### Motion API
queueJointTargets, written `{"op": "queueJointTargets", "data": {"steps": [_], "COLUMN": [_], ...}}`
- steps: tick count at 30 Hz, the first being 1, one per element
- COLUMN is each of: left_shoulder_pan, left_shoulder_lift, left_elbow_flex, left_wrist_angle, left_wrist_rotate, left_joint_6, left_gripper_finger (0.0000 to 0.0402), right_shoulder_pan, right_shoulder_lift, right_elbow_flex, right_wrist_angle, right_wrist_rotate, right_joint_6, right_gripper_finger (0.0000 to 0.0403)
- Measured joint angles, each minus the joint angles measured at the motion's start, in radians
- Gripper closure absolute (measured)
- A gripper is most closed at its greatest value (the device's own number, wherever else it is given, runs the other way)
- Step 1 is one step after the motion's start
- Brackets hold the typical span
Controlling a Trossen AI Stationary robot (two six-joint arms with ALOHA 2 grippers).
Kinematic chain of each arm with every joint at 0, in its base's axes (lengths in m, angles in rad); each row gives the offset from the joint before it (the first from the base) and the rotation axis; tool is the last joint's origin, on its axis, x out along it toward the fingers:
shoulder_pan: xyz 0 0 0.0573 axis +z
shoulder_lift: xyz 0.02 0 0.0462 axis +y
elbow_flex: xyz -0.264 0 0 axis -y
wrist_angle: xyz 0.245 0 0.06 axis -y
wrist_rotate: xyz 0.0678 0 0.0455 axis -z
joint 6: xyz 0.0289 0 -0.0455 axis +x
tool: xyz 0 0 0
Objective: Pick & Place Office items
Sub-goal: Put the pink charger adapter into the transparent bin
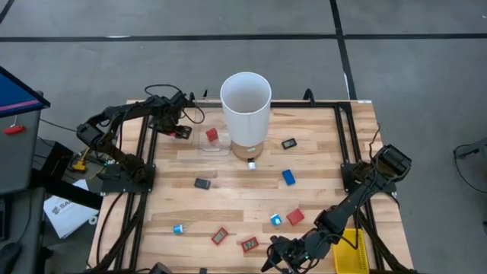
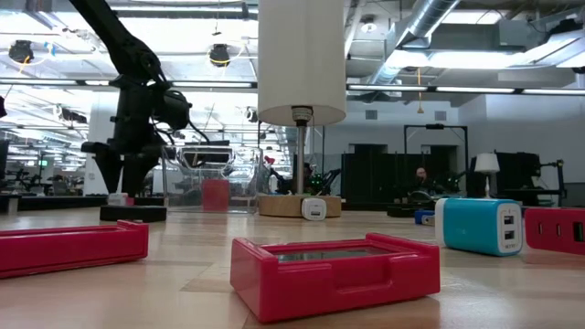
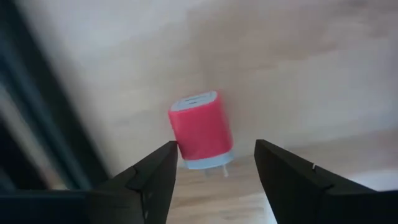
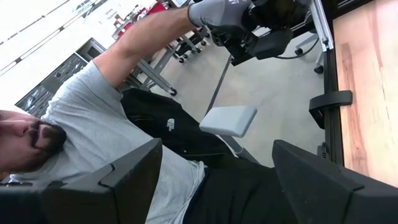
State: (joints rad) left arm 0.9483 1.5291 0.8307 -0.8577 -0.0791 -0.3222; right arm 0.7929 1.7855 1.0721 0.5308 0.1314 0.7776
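Observation:
Small office items lie scattered on the wooden table (image 1: 319, 164): red flat cases (image 1: 220, 236) (image 2: 334, 270), blue chargers (image 1: 288, 176) (image 2: 477, 225) and black pieces (image 1: 202, 183). My left gripper (image 1: 181, 131) (image 3: 214, 149) is open near the far-left corner, pointing down. A red plug adapter (image 3: 200, 130) with white ends lies on the wood just ahead of its fingertips, between them and apart. My right gripper (image 1: 280, 257) (image 4: 217, 149) is open at the table's near edge, facing out past it, near no item.
The tall white cylinder (image 1: 246, 114) (image 2: 302, 59) stands far-centre on a wooden base. A clear box (image 1: 215, 141) holding a red piece (image 1: 212, 135) sits beside it. A yellow mesh basket (image 1: 351, 251) lies near-right. A person (image 4: 124, 124) stands beyond the near edge.

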Motion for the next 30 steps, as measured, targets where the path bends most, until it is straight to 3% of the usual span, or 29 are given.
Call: {"op": "queueJointTargets", "data": {"steps": [3, 8, 30], "left_shoulder_pan": [-0.007, -0.015, -0.060], "left_shoulder_lift": [0.000, 0.000, -0.003], "left_elbow_flex": [0.000, 0.000, -0.061], "left_wrist_angle": [0.000, 0.027, 0.136], "left_wrist_rotate": [0.064, -0.010, -0.017], "left_joint_6": [0.004, -0.022, -0.183], "left_gripper_finger": [0.0191, 0.0190, 0.0200], "right_shoulder_pan": [0.000, 0.000, 0.019], "right_shoulder_lift": [0.000, 0.000, 0.000], "right_elbow_flex": [0.000, 0.000, 0.000], "right_wrist_angle": [0.000, 0.000, 0.000], "right_wrist_rotate": [0.000, 0.000, -0.002], "right_joint_6": [0.000, 0.001, -0.013], "right_gripper_finger": [0.0106, 0.0106, 0.0106]}}
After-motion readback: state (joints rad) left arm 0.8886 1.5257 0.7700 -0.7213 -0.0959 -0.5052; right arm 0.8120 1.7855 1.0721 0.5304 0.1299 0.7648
